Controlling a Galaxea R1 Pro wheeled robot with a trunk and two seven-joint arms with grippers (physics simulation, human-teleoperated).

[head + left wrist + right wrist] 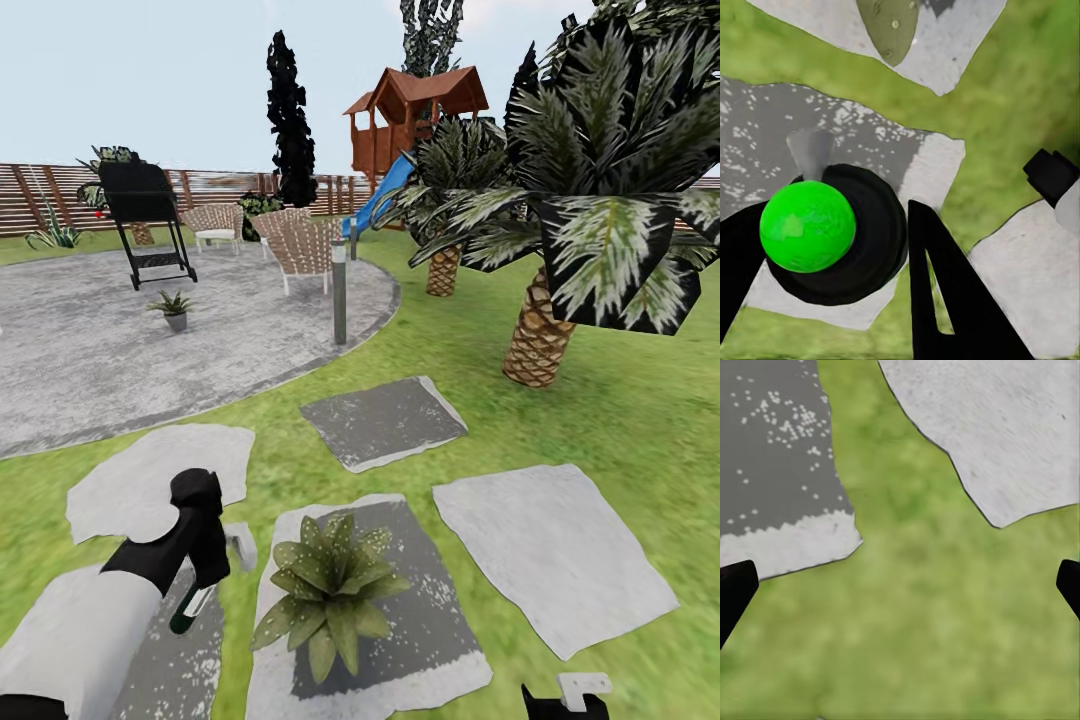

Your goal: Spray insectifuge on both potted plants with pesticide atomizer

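Lawn below left claw [205,560] gripping atomizer [190,606]

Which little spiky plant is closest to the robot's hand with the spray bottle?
The potted plant on the stepping stone, right beside the left gripper holding the pesticide atomizer. The other potted plant sits far off on the patio.

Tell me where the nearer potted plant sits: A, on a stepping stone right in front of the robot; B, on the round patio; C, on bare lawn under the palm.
A: the potted plant stands on a grey stepping stone beside the left gripper holding the pesticide atomizer.
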